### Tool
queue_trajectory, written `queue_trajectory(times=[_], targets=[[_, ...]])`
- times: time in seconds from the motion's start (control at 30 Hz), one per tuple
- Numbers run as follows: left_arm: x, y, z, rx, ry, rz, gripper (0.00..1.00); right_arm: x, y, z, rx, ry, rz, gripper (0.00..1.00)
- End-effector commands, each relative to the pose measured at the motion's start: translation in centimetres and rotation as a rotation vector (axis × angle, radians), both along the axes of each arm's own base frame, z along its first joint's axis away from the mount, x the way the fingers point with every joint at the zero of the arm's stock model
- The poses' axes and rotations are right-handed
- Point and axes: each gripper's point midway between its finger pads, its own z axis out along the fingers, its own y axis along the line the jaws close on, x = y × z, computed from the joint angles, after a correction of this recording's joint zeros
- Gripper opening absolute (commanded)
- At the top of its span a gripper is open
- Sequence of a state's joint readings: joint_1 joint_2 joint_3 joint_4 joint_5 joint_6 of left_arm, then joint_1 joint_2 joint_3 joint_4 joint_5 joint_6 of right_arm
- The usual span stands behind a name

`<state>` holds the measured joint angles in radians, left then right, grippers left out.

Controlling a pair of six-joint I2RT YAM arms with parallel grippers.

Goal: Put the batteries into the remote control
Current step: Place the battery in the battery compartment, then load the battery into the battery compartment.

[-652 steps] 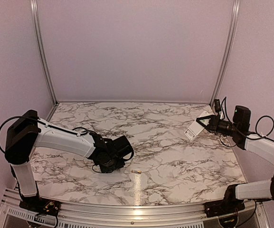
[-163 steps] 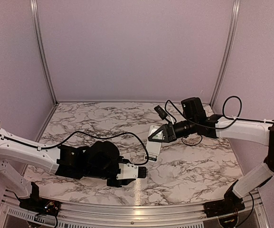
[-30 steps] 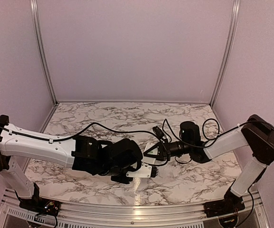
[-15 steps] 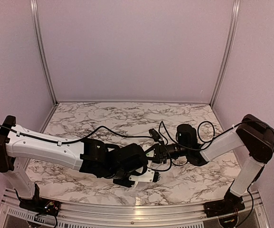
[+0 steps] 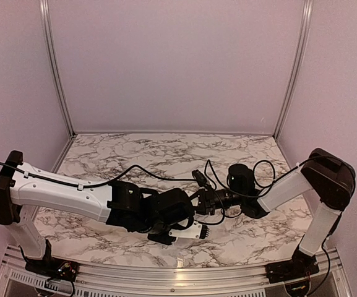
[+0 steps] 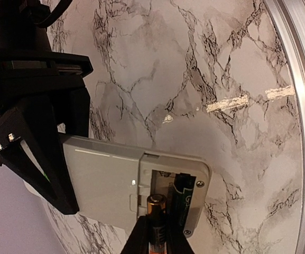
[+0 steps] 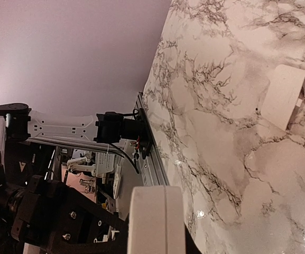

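The white remote control [image 6: 104, 182] lies back-side up in the left wrist view, its battery bay open. One dark battery [image 6: 185, 197] sits in the bay's right slot. My left gripper [image 6: 156, 227] is shut on a second battery [image 6: 156, 207], whose gold tip touches the edge of the empty left slot. My right gripper [image 6: 41, 153] is shut on the remote's other end. The right wrist view shows the remote control [image 7: 155, 219] edge-on. In the top view the left gripper [image 5: 203, 230] meets the right gripper [image 5: 201, 199] at mid-table, and the remote is largely hidden there.
A small white flat cover piece [image 7: 283, 96] lies on the marble tabletop [image 6: 194, 63], away from the grippers. An aluminium rail [image 6: 300, 106] runs along the table's near edge. Lavender walls close in the back and sides. Black cables [image 5: 215, 170] loop above the right wrist.
The left gripper with its battery has pushed right, up against the remote. The right gripper has moved far to the left. The remote, visible a second ago in the top view, is now largely covered.
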<state>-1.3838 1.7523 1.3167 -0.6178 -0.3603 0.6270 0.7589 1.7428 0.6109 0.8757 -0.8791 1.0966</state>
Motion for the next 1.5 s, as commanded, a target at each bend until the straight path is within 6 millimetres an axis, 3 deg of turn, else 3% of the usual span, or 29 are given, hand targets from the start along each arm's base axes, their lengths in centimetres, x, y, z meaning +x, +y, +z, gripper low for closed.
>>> queue_trajectory(times=[0.0, 0.43, 0.7, 0.93, 1.13, 1.33, 1.47], targets=[[-0.3, 0.0, -0.7, 0.036, 0.001, -0.011, 0.12, -0.3, 0.7, 1.4, 0.06, -0.015, 0.017, 0.0], [-1.0, 0.3, -1.0, 0.042, 0.039, -0.031, 0.21, -0.2, 0.8, 1.7, 0.07, -0.013, 0.021, 0.0], [-0.9, -0.1, 0.7, -0.008, 0.035, -0.013, 0.3, -0.4, 0.8, 1.9, 0.095, -0.006, 0.026, 0.0], [-0.6, -1.0, 3.8, -0.135, 0.024, 0.005, 0.42, -0.5, 0.7, 2.2, 0.113, -0.012, 0.023, 0.0], [-0.3, -1.5, 8.9, -0.361, 0.078, 0.052, 0.47, -0.2, 0.4, 2.9, 0.133, -0.016, 0.008, 0.0], [1.3, 0.8, 13.2, -0.599, 0.154, 0.185, 0.47, 0.2, -0.5, 5.3, 0.232, -0.053, -0.022, 0.0], [3.1, 2.9, 14.9, -0.737, 0.195, 0.289, 0.47, 0.2, -0.8, 7.0, 0.301, -0.071, -0.026, 0.0]])
